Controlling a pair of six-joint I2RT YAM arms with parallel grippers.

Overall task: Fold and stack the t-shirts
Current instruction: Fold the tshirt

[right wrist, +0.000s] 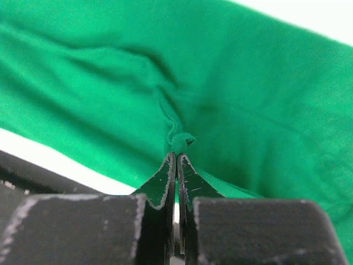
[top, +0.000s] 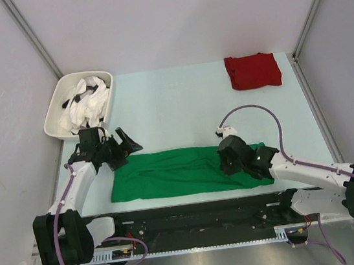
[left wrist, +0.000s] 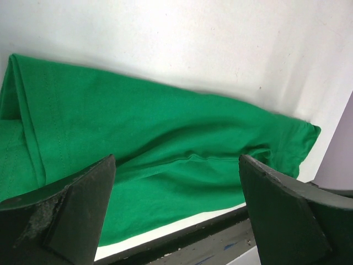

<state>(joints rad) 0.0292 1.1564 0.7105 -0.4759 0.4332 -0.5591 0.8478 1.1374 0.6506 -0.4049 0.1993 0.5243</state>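
While my right gripper [right wrist: 176,157] presses its jaws together on a small pinch of cloth, the green t-shirt [top: 182,171] lies stretched in a long, narrow band across the near part of the table [top: 173,107], just beyond my two bases. In my right wrist view a little nub of green fabric bunches up at the tips of my fingers [right wrist: 160,179], which meet with only a thin slit between them, and creases run out from that nub across the shirt. From above, that gripper sits on the right end of the green band. My left gripper [top: 115,150] hangs at the shirt's left end with its jaws spread wide; in my left wrist view my two fingers [left wrist: 71,215] stand far apart at the bottom of the frame with nothing between them, and the green cloth spreads out below, folded over along its left edge. The dark red t-shirt [top: 253,71] rests folded square at the far right corner of the table, well apart from the green one. A white bin [top: 57,115] of crumpled white cloth with dark patches sits at the far left corner, near my left arm.
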